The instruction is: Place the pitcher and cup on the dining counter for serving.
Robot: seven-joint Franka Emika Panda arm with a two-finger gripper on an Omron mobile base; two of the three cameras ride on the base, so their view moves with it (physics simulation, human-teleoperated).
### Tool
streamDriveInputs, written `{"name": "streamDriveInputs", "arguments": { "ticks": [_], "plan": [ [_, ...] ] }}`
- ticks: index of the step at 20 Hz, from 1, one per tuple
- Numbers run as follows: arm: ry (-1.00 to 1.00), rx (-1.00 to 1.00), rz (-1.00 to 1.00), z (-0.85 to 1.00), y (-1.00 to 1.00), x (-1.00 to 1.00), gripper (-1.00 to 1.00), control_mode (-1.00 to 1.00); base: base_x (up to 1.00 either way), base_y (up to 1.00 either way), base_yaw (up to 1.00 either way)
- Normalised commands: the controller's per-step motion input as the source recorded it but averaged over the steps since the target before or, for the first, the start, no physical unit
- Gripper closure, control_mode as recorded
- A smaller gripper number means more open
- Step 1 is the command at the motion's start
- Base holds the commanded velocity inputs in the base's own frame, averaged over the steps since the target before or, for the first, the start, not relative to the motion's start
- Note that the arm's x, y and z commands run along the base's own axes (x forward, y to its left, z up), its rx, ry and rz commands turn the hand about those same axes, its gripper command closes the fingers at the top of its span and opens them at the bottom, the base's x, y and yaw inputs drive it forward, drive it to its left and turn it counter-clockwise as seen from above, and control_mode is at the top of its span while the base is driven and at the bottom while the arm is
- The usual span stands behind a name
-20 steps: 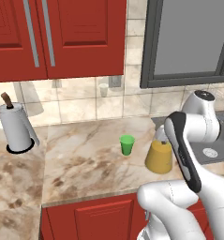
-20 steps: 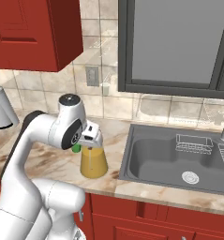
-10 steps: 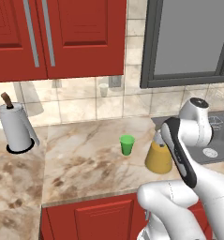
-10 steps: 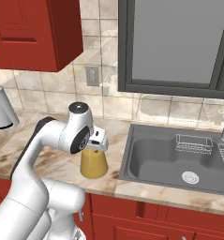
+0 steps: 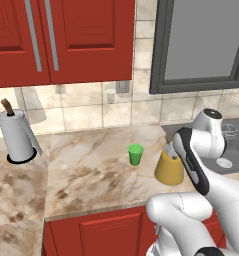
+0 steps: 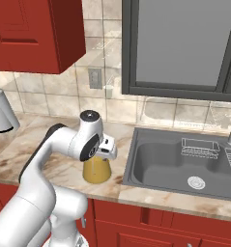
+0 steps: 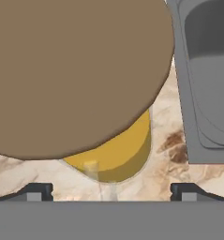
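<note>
The pitcher [image 5: 169,169], a small conical clear glass carafe holding yellow-orange liquid under a round brown lid, stands upright on the beige-brown veined marble desk [image 5: 91,172], at about 4 o'clock from the middle of the left base view. In the right base view the pitcher [image 6: 97,169] sits just beside the 9 o'clock rim of the dark grey sink basin [image 6: 184,164], near the desk's front edge. The small bright green plastic cup [image 5: 135,154] stands upright on the same desk, at 10 o'clock from the pitcher and a little apart from it, nearer the tiled wall.

The white arm's claw [image 7: 111,193] hangs right above the pitcher, pointing down at it. In the hand view the brown lid [image 7: 71,70] spreads across the upper left, the yellow glass body shows below it at 6 o'clock, and the two dark fingertips [image 7: 36,192] stand wide apart at 7 and 5 o'clock, one on each side of the body. The claw is fully open and grips nothing; I cannot tell whether either fingertip touches the glass.

A tall grey paper-towel roll [image 5: 17,135] with a brown stick stands on a dark round base at 9 o'clock of the left base view, well apart from the cup. A pale small cup [image 5: 110,95] shows against the wall tiles at 12 o'clock from the green cup. In the sink, a wire rack [image 6: 200,147] lies at the far side and a round drain [image 6: 196,182] near the front.
</note>
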Motion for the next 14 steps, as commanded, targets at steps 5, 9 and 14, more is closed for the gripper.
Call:
{"name": "streamDriveInputs", "arguments": {
  "ticks": [5,9,14],
  "plan": [
    [0.00,0.00,0.00,-0.34,-0.01,0.08,1.00,-1.00,0.00,0.00,0.00],
    [-0.02,0.01,0.00,-0.32,0.00,0.11,1.00,-1.00,0.00,0.00,0.00],
    [-0.04,0.00,0.00,-0.24,0.00,0.13,1.00,-1.00,0.00,0.00,0.00]
  ]
}}
